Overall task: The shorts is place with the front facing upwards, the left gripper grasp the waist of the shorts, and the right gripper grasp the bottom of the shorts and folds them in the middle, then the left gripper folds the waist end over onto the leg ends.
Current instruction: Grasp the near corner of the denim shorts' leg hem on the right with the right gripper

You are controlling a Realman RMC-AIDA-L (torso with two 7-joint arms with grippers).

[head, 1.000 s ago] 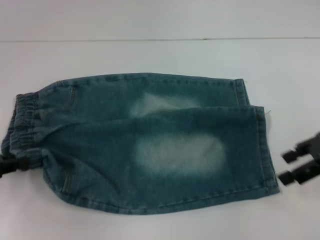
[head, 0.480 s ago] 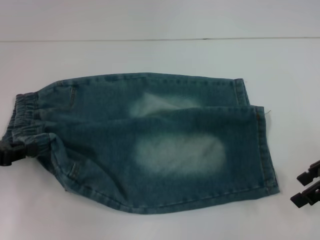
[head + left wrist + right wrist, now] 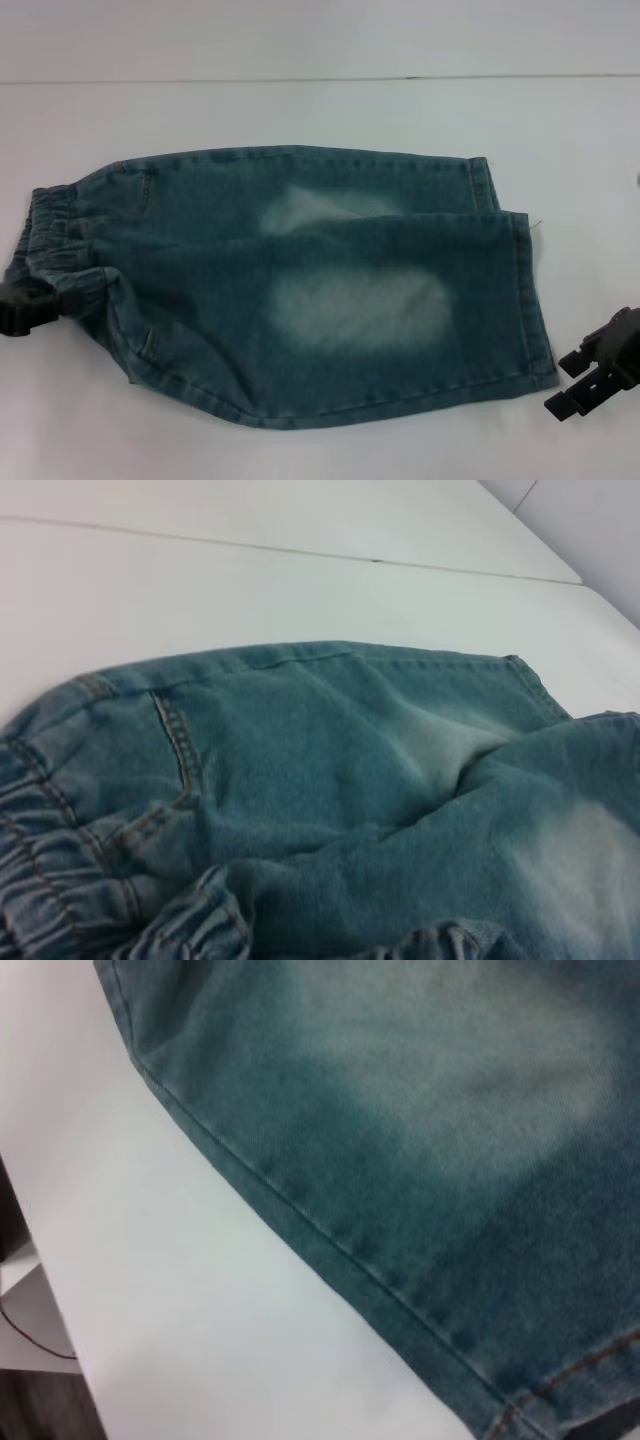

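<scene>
The faded denim shorts [image 3: 330,290] lie folded lengthwise on the white table [image 3: 300,120], one leg over the other, with pale bleached patches facing up. The gathered waist [image 3: 50,235] is at the left and the leg ends [image 3: 525,290] at the right. My left gripper [image 3: 25,312] sits at the near corner of the waist, shut on the bunched band. The left wrist view shows that ruched waist [image 3: 60,870] crumpled close up. My right gripper [image 3: 565,385] hovers open just off the near right corner of the leg ends, touching nothing. The right wrist view shows the shorts' stitched edge [image 3: 330,1250].
A thin seam [image 3: 300,79] runs across the table behind the shorts. In the right wrist view the table's edge [image 3: 45,1260] drops off to a dark floor. Bare white tabletop [image 3: 320,450] lies in front of and to the right of the shorts.
My left gripper has moved right, dragging the near waist corner inward and bunching it. My right gripper has lowered toward the near right corner of the leg hem.
</scene>
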